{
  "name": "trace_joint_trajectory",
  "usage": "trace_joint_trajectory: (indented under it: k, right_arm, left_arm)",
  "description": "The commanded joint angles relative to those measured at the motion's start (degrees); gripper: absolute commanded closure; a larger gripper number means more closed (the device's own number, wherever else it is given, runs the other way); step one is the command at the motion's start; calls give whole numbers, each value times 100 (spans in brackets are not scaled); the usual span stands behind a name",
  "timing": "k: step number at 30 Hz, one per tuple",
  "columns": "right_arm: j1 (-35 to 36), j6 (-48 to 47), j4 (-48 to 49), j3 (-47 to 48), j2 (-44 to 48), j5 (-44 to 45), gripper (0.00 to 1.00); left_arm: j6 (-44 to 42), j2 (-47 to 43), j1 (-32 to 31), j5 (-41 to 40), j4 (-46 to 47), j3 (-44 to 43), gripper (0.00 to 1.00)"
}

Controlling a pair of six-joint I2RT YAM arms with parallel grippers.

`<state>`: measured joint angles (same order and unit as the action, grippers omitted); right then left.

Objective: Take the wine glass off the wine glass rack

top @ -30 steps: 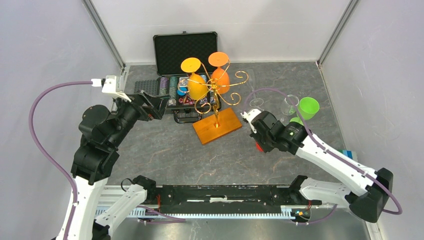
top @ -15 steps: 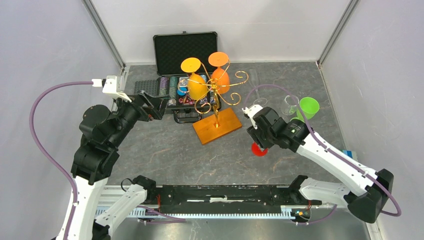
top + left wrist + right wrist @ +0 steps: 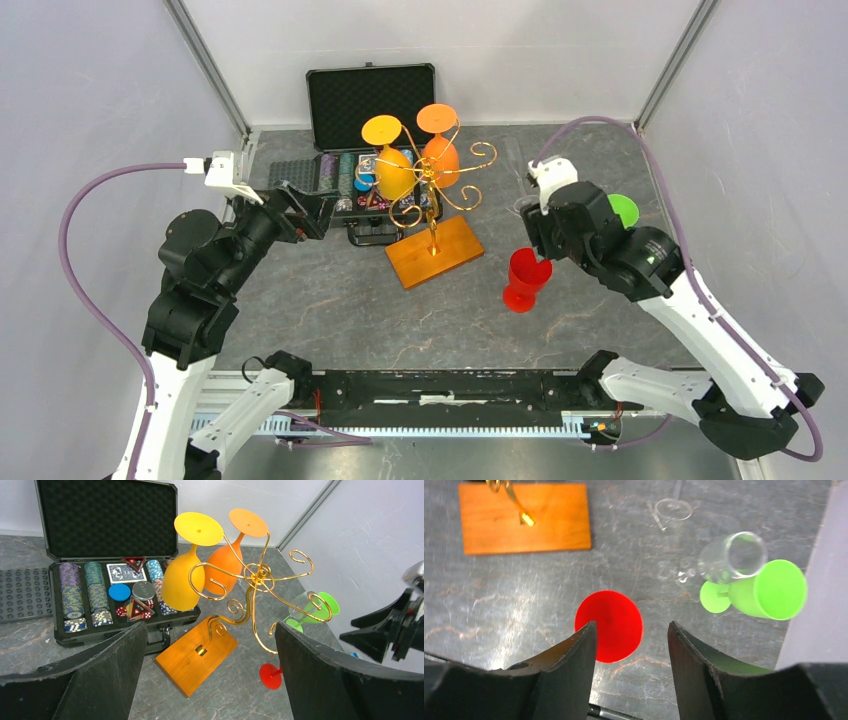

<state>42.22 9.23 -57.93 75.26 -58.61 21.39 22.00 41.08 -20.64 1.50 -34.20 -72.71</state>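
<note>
An open black hard-shell case [image 3: 105,520] stands at the far side of the grey marbled tabletop [image 3: 330,300], its lid upright and lined with dimpled black foam. The tray holds rows of striped poker chips [image 3: 70,592] in purple, green, blue and pale colours, a deck of playing cards [image 3: 122,572], a round blue disc [image 3: 119,592], a round dark disc [image 3: 143,590], small red dice [image 3: 121,611] and two red-edged triangular markers [image 3: 134,562]. A dark grey studded building plate [image 3: 25,595] lies flat just beside the case's left end. Plain white walls with metal corner posts [image 3: 205,65] enclose the table
</note>
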Motion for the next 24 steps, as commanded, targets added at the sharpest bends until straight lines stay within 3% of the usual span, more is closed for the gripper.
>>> trace_joint_trajectory:
  k: [1, 7, 14, 24]
  right_arm:
    - [-201, 218, -6, 763, -369, 865, 40]
    - [-1442, -308, 808, 1332, -1455, -11, 33]
    - [-2223, -857, 1210, 2505, -3230, -1016, 21]
    - [-2736, -1209, 1789, 2865, -5198, -1742, 29]
  left_arm:
    - [-236, -30, -4, -113, 71, -7, 0]
    - [-276, -43, -6, -128, 71, 11, 0]
    - [-260, 30, -9, -125, 94, 37, 0]
    - [-188, 30, -7, -39, 311, 204, 0]
